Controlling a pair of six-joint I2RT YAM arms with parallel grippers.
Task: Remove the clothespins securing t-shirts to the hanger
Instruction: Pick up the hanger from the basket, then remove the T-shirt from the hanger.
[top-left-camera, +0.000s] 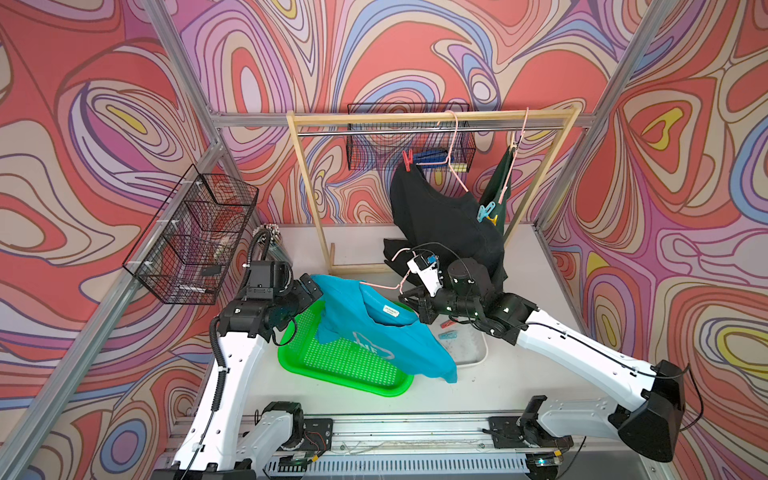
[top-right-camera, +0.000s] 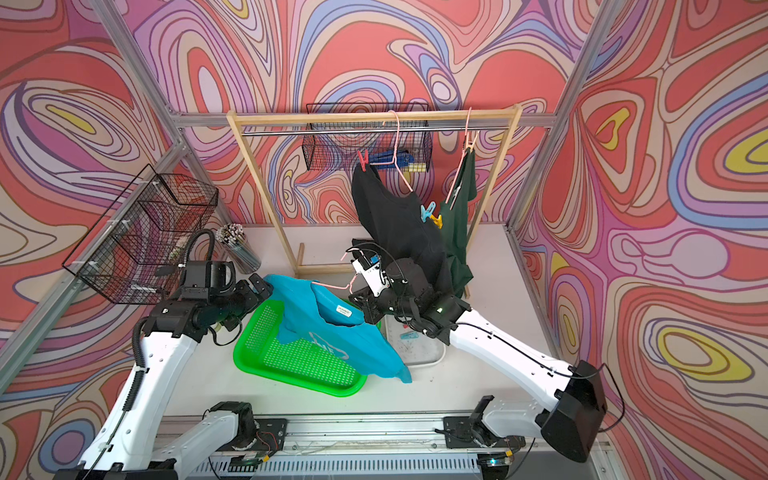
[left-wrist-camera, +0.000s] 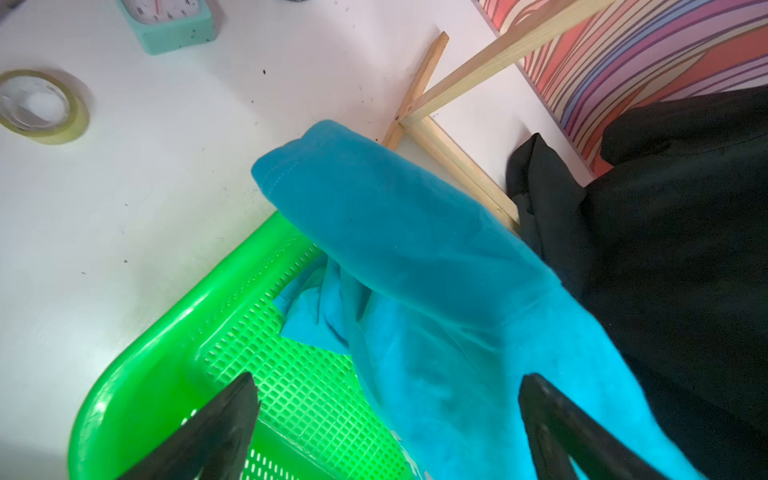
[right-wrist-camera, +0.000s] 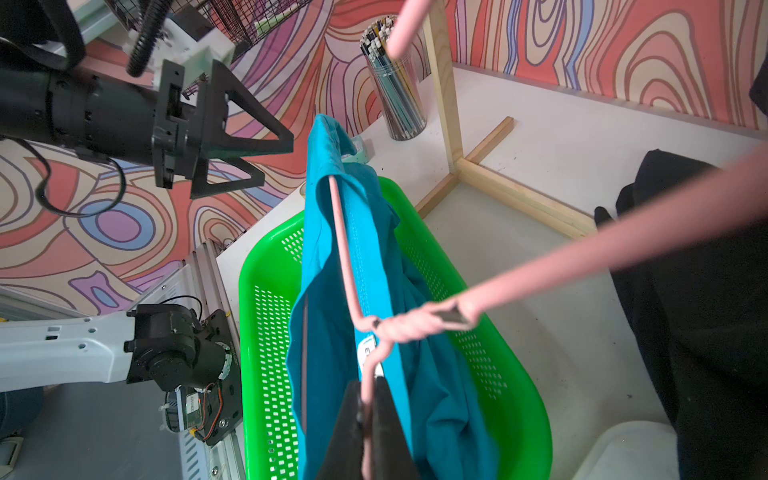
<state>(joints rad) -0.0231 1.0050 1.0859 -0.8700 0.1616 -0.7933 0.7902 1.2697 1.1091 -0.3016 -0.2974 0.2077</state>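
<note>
Both top views are looking down steeply from above the arm bases, facing the back wall, far enough out to be taking in the whole table (top-left-camera: 478, 395), with the wooden rack (top-left-camera: 432, 117) sitting upper centre and the green tray (top-left-camera: 332, 379) lower centre in both. Left wrist cam is looking close-up past its spread jaws onto the turquoise shirt (left-wrist-camera: 415, 257) draped over that tray. Right wrist cam is sitting farther back, looking along the pink hanger (right-wrist-camera: 341, 249) pinched in the right gripper (right-wrist-camera: 365, 390) toward the left gripper (right-wrist-camera: 276, 162), sharing shirt, tray and rack foot with the left wrist view.
</note>
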